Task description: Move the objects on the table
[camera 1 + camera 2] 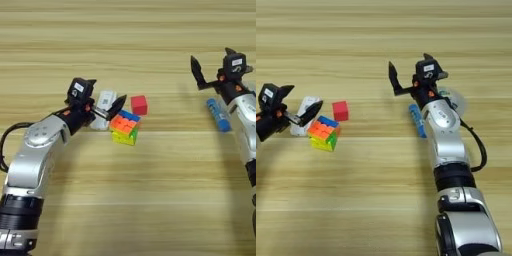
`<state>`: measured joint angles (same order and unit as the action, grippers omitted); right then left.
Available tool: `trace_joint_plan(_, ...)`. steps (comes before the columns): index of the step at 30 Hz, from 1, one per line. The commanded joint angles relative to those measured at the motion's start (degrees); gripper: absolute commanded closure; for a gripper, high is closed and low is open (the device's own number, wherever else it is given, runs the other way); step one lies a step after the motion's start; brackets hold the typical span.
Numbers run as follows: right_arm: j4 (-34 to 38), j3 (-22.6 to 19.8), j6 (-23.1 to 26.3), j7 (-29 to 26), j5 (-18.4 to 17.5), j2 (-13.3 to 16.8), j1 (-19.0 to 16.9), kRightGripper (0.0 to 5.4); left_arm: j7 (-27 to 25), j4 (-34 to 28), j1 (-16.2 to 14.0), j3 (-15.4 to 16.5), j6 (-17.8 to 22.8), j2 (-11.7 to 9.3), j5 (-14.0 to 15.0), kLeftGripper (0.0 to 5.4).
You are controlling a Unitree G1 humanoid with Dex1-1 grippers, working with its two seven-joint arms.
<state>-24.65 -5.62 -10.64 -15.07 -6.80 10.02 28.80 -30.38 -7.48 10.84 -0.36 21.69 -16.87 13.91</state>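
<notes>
My left gripper (105, 97) hovers beside the white remote (104, 102) with fingers spread; I'd centre before closing, sparing the puzzle cube (125, 127). Right gripper (408, 72) hovers open.

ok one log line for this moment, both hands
left hand: open beside white bar, by puzzle cube | right hand: open, empty, above blue marker | red cube: untouched

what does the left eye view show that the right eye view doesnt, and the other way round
Only the left eye view shows the left arm's silver forearm and elbow. Only the right eye view shows the clear tape roll behind the right arm, and that arm's full length. Both show the left gripper beside the white bar, jaws open, the puzzle cube, red cube, blue marker and right gripper, jaws open.
</notes>
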Motion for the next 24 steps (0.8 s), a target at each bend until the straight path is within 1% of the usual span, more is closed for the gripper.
trace_joint_plan(1, -0.2, -0.3, -0.2, 0.6, 0.0, 0.0, 1.0, 0.03, -1.2, -1.6, -1.3, -1.5, 1.7, -1.5, 0.1, 0.0)
trace_joint_plan(6, -0.1, -0.4, -0.2, 1.0, -0.2, 0.0, 1.1, 0.03, -2.0, -2.3, -2.7, -4.1, 1.9, -2.5, -1.4, 0.0)
trace_joint_plan(10, -0.2, -0.4, -0.2, 1.2, -0.2, -0.1, 1.2, 0.03, -2.3, -2.6, -3.5, -5.9, 2.2, -3.5, -1.9, 0.0)
trace_joint_plan(12, -0.1, -0.4, -0.2, 1.3, -0.2, -0.1, 1.2, 0.03, -2.4, -2.6, -3.9, -6.5, 2.5, -3.7, -2.1, 0.0)
trace_joint_plan(16, -0.1, -0.3, -0.2, 1.4, -0.2, -0.2, 1.1, 0.03, -2.9, -2.5, -4.7, -9.2, 2.7, -4.0, -3.5, 0.0)
trace_joint_plan(19, 0.0, -0.4, -0.2, 1.5, -0.2, -0.3, 1.1, 0.03, -2.9, -2.4, -4.8, -9.8, 2.6, -4.1, -3.7, 0.0)
trace_joint_plan(24, 0.0, -0.3, -0.2, 1.6, -0.1, -0.4, 1.2, 0.03, -2.9, -2.3, -4.7, -9.8, 2.4, -4.3, -3.5, 0.0)
